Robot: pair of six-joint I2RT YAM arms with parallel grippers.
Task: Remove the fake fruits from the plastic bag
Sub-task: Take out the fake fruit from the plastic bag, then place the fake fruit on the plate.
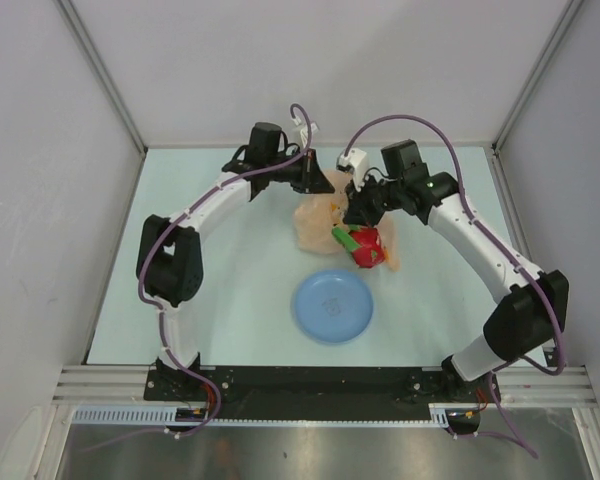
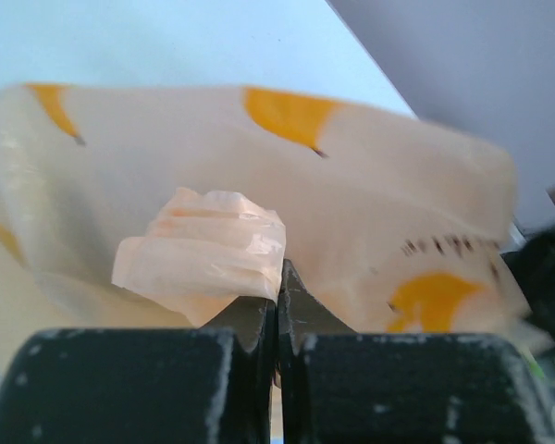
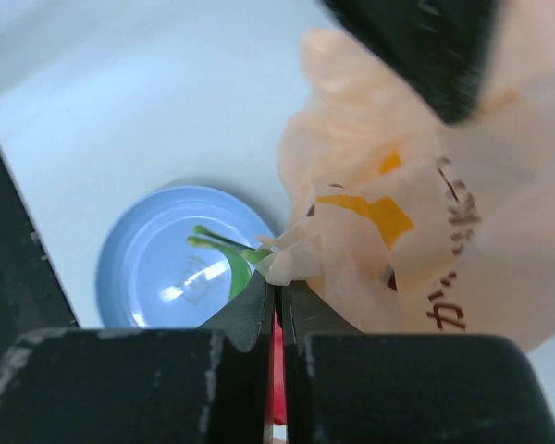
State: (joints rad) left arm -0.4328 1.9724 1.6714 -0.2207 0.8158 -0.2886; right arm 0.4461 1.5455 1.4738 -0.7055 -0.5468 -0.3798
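The plastic bag [image 1: 318,218] hangs bunched between both grippers toward the far side of the table [image 1: 230,290], with bare surface on either side out to the walls [image 1: 40,200]. The left gripper [image 1: 318,182] holds its far edge and the right gripper [image 1: 356,210] its right side. The red dragon fruit [image 1: 366,250] shows at the bag's near edge, just beyond the blue plate [image 1: 332,306].

In the left wrist view, the fingers [image 2: 250,319] are pressed together on a wadded fold. Dark printing on the bag is too blurred to read.

In the right wrist view, the fingers [image 3: 250,310] are closed on a bag edge, with green fruit tips just below. Brown printed characters cannot be read in full.
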